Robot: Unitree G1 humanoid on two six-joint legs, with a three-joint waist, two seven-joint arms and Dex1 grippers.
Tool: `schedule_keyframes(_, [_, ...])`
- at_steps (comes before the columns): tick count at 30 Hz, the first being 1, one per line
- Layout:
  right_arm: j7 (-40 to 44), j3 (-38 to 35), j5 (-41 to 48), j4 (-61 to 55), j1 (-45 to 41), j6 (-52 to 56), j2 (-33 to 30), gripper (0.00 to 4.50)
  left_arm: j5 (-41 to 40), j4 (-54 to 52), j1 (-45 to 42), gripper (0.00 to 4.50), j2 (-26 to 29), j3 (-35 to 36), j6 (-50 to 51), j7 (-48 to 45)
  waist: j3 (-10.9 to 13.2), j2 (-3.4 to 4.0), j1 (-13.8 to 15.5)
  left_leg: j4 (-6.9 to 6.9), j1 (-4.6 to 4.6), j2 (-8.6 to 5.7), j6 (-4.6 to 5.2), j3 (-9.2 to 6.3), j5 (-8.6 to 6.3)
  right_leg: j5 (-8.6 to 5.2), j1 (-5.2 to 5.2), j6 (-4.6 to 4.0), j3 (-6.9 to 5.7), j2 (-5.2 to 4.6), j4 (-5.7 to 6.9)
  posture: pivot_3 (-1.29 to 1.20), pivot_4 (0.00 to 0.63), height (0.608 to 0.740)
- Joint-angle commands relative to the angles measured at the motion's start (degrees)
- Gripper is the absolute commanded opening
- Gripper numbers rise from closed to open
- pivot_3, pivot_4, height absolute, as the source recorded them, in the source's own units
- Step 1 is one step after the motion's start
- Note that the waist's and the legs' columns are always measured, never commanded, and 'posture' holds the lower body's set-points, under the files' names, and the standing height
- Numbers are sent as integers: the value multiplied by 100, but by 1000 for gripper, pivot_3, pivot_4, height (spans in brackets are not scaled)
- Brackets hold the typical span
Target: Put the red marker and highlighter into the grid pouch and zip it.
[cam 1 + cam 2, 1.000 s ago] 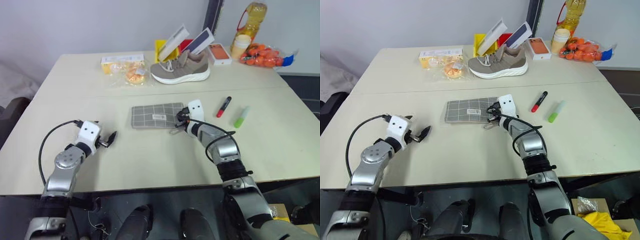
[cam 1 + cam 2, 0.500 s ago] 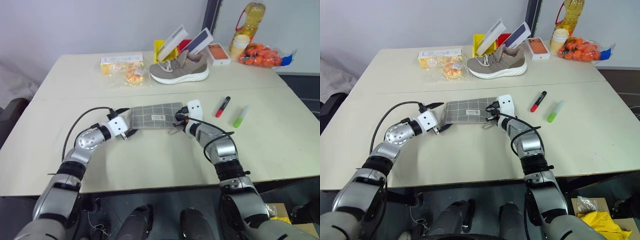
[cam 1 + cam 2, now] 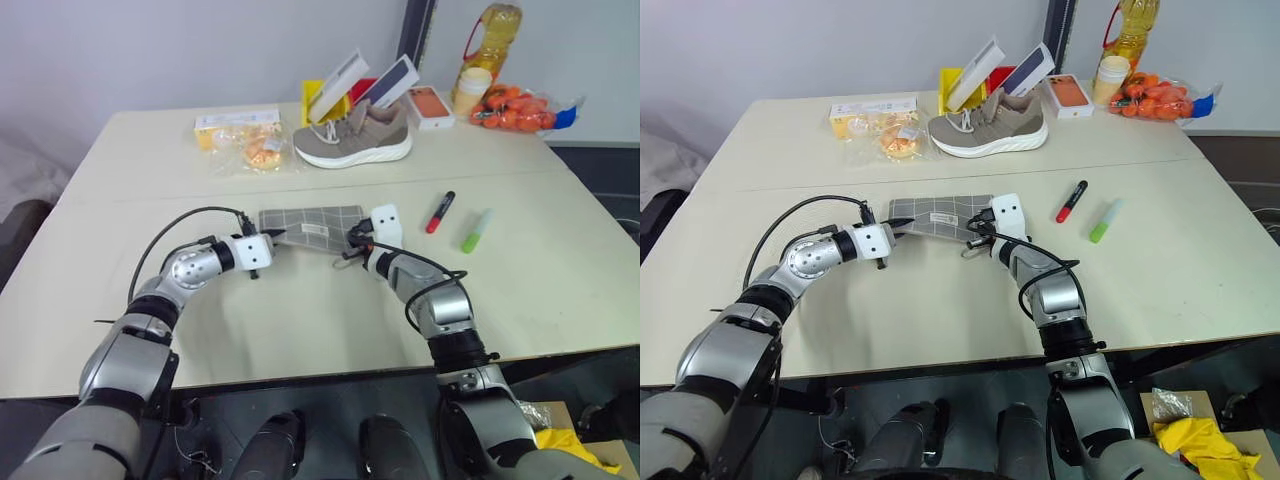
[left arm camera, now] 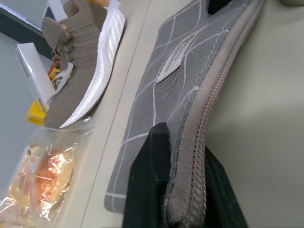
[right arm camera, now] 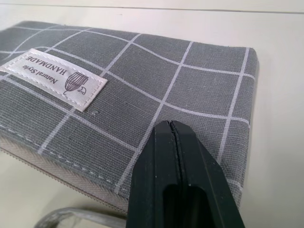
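Black-fingered left gripper [image 3: 268,240] is clamping the near-left corner of the flat grey fabric grid pouch [image 3: 312,225], its fingers [image 4: 151,176] pinching the zippered edge; a second ago it was hovering open over bare worktop, well off to the left. Black-fingered right gripper [image 3: 357,243] is staying closed at the pouch's right end, fingers pressed together just above the fabric; whether it is pinching the zipper pull cannot be told. Grey looped pull cord is lying on the pale beige worktop [image 3: 300,310] beside it. Slim red marker [image 3: 440,212] with black body and stubby light green highlighter [image 3: 476,231] are lying side by side, apart, to the right of the pouch, untouched. With both ends now secured, the pouch is judged ready for unzipping; neither pen is inside yet.
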Motion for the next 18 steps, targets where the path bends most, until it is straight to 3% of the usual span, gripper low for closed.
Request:
schedule_keyframes(1, [-35, -78, 22, -266, -40, -218, 25, 0, -303, -46, 92, 71, -61, 166, -63, -159, 0, 0, -2, 0, 0, 0, 0, 0, 0, 0, 0, 0, 0, 0, 0, 0, 150, 740])
schedule_keyframes(7, [287, -108, 12, -841, -80, -391, -455, 0, -1584, -896, 696, 71, -301, 913, 925, -872, 1, 0, -20, 2, -7, 0, 0, 0, 0, 0, -7, 1, 1, -1, 0, 0, 150, 740])
schedule_keyframes(8, [429, -119, 61, -987, -44, -349, -595, 249, -1792, -1213, 882, 16, -343, 1033, 1231, -884, 1, 1, -28, 2, -8, 0, 0, 0, 0, 0, -8, 0, 1, 0, 1, 0, 150, 740])
schedule_keyframes(10, [628, -218, 201, -1254, 15, -157, -838, 799, -2126, -2018, 1331, 0, -424, 1228, 1893, -814, 1, 2, -35, 2, -9, 1, 0, 1, 0, 0, -10, 1, 2, -1, 2, 0, 150, 740])
schedule_keyframes(12, [759, -343, 382, -1518, 87, 155, -1036, 1706, -2329, -3107, 1901, 0, -488, 1321, 2585, -696, 1, 1, -52, 2, -10, 2, 1, 1, 0, -1, -10, 1, 4, -1, 1, 0, 150, 740])
schedule_keyframes(17, [920, -346, 636, -2073, 314, 715, -1218, 4341, -2452, -5345, 3010, 0, -634, 1349, 4102, -315, 1, 1, -48, 1, -12, 7, 1, 1, 0, 0, -13, -1, 7, 1, 2, 0, 150, 740])
schedule_keyframes(18, [908, -340, 677, -2130, 343, 789, -1187, 4462, -2442, -5646, 3151, 0, -645, 1328, 4306, -276, 1, 2, -44, 1, -12, 8, 0, 1, 0, 0, -13, -2, 8, 2, 2, 0, 150, 740])
